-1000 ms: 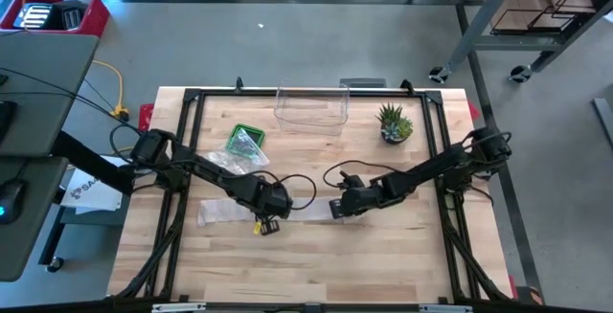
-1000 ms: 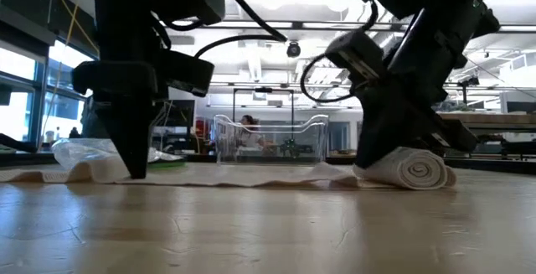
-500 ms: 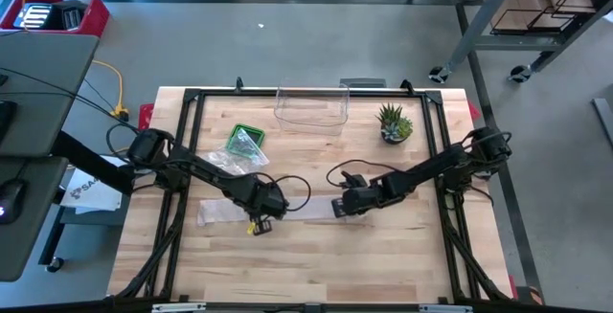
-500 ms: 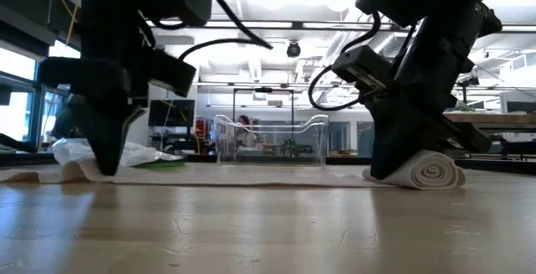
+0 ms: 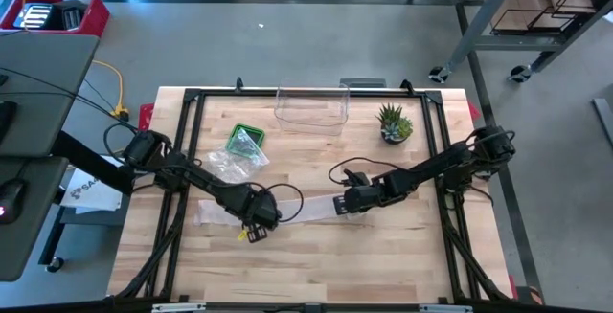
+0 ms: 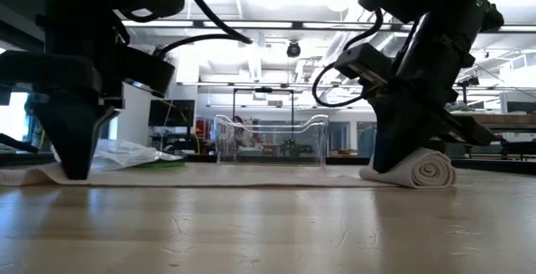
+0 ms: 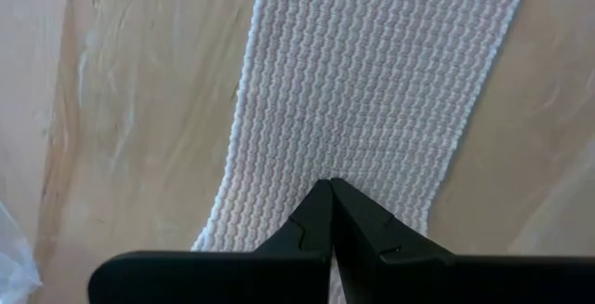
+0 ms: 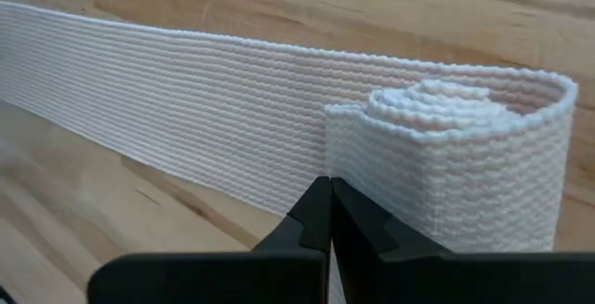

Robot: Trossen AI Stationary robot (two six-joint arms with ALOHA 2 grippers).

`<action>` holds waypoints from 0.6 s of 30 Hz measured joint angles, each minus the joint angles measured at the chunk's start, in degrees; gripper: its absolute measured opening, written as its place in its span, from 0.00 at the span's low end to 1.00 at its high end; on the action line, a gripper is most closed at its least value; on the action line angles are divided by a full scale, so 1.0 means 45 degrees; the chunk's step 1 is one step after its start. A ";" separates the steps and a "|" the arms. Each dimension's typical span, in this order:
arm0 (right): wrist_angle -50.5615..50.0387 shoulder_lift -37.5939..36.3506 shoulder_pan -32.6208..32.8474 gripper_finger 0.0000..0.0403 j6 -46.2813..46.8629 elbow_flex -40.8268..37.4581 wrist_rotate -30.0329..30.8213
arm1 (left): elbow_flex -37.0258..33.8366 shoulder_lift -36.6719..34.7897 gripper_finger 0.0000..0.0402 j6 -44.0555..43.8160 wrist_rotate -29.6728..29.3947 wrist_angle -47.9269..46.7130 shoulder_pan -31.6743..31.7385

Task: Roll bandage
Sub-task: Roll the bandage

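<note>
A white woven bandage lies on the wooden table. Its flat strip (image 5: 225,210) runs left to right, and its right end is wound into a roll (image 6: 423,170) that rests on its side. My left gripper (image 5: 257,221) is shut, pointing straight down onto the flat strip (image 7: 372,90) left of the table's middle. My right gripper (image 5: 343,206) is shut and slants down at the roll (image 8: 456,174). In the low view the strip (image 6: 218,176) lies flat between the two grippers. My left gripper presses its shut fingertips (image 7: 331,202) down from above on the flat strip (image 7: 331,169), about midway across its width. The strip lies on the table under them. My right gripper's shut fingertips (image 8: 328,202) meet the roll's outer wrap (image 8: 346,155) where it joins the flat strip. The fingers slant down from the table's right, and the roll rests on the table.
A clear plastic box (image 5: 309,109) stands at the far edge and a small potted plant (image 5: 394,124) at the far right. A green tray with a crumpled plastic bag (image 5: 241,146) lies just beyond the left part of the strip. A black frame rail (image 5: 188,131) borders the table.
My left gripper has slid along the strip toward the table's left edge and a little toward the near edge, staying shut and pointing down. The humps in the strip have flattened out behind it. The roll and my right gripper have stayed about where they were.
</note>
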 joint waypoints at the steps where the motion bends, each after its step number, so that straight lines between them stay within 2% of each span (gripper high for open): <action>1: 0.0036 0.0000 0.0001 0.00 0.0041 0.0000 -0.0003 | -0.0019 -0.0057 0.00 -0.0106 0.0014 0.0005 0.0000; 7: 0.1028 0.0000 -0.0001 0.00 0.0290 0.0000 0.0147 | -0.0052 -0.0683 0.00 -0.0335 -0.0478 0.0284 0.0089; 13: 0.2173 -0.0005 0.0006 0.00 0.0291 0.0009 0.0009 | -0.0037 -0.1106 0.00 -0.0694 -0.1319 0.2153 0.0194; 18: 0.2041 0.0019 0.0005 0.00 0.0293 0.0010 -0.0227 | -0.0022 -0.0268 0.00 -0.0542 -0.1368 0.4597 0.0424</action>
